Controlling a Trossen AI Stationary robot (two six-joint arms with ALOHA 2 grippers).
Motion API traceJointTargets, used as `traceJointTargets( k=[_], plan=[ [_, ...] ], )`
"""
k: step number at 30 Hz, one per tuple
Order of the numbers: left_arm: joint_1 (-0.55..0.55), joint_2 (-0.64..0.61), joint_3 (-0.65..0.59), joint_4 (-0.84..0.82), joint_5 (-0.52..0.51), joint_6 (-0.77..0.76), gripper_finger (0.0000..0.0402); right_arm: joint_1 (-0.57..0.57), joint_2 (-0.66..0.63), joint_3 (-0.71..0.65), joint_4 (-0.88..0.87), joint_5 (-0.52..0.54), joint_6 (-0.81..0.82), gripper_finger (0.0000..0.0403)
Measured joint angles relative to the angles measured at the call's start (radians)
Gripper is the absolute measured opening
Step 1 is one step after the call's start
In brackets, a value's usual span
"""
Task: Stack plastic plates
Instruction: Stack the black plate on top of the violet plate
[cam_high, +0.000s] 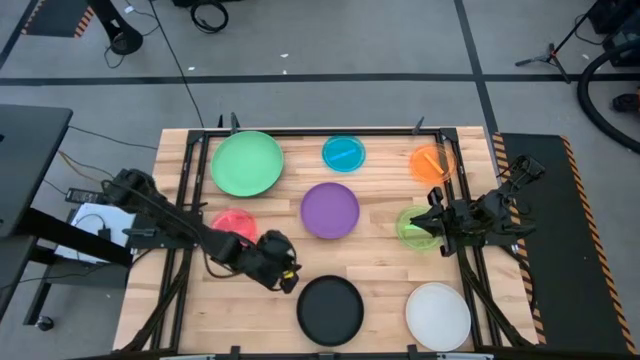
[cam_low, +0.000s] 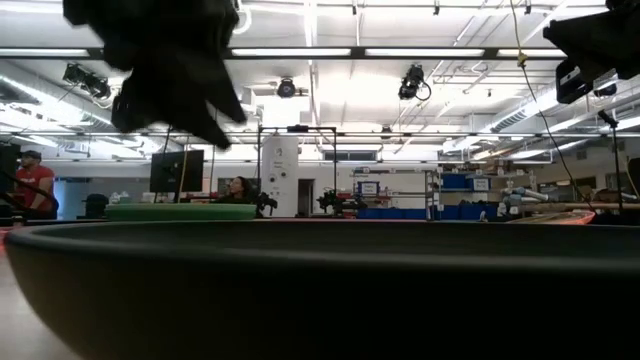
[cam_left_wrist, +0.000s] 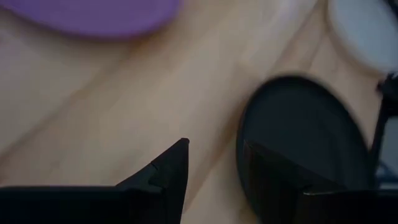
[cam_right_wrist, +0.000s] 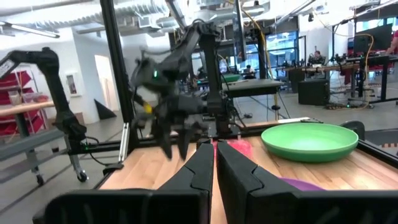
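Plates lie singly on the wooden desk: light green plate, blue plate and orange plate along the far side, purple plate at centre, red plate left, lime plate right, black plate and white plate near. The left claw, fingers apart at a moderate gap, hovers just left of the black plate's far rim. The right claw, fingers nearly together and holding nothing, sits over the lime plate.

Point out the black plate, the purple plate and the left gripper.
black plate (cam_high: 330, 310): high view, centre of its dark dish.
purple plate (cam_high: 330, 210): high view, middle of its flat face.
left gripper (cam_left_wrist: 214, 165): left wrist view, the gap midway between its two open fingers, beside the black plate's rim.
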Motion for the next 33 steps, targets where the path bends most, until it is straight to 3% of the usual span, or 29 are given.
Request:
traceJointTargets(
  k=[7,13,19,33],
  plan=[
    [-0.001,0.094,0.0,0.155,0.059,0.058,0.016,0.0,0.0,0.0,0.01,0.0,0.0,0.0029],
    [-0.001,0.101,0.0,0.146,0.114,0.077,0.016,-0.01,0.0,0.0,0.047,0.069,0.0,0.0029],
    [0.038,0.101,0.0,0.141,0.265,0.043,0.0163,-0.013,0.0,0.0,0.017,0.064,-0.022,0.0029],
    [0.02,0.101,0.0,0.21,0.2,0.129,0.0253,-0.014,0.0,0.0,0.013,0.072,-0.051,0.0029]
  ],
)
